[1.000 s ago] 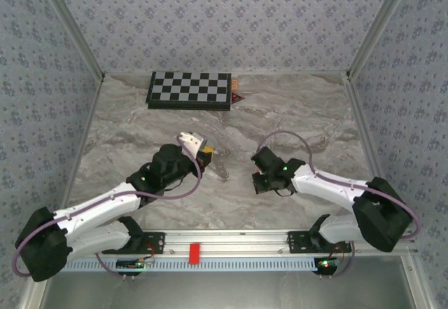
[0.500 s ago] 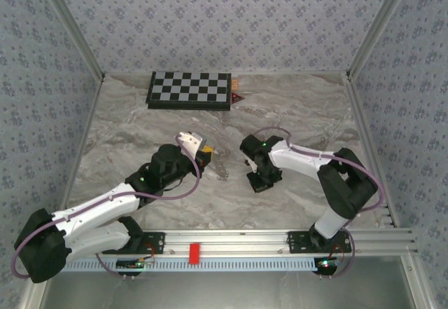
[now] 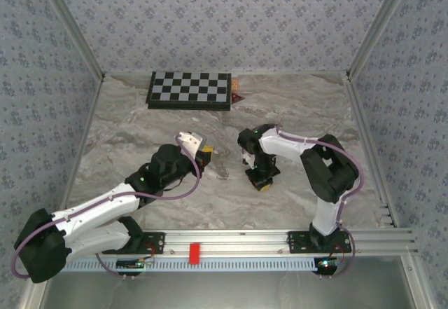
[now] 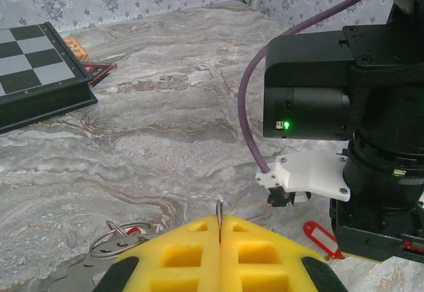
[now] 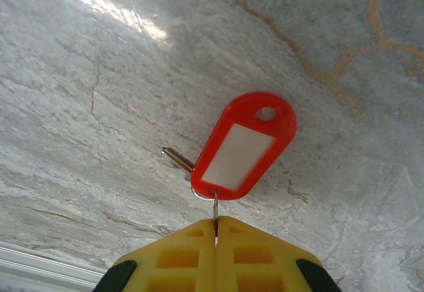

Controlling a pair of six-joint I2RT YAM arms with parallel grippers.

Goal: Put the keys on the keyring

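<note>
Right pincer [image 5: 215, 229] pinches key [image 5: 245, 146] — blade half hidden.

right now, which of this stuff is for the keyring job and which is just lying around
For the job: red key; keyring.
Lying about: chessboard; dark-red triangle; small orange piece; red block on the front rail.

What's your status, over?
Right hand shut on the key by its small ring. Left hand shut on the keyring, held up off the table. Nothing between the hands.
</note>
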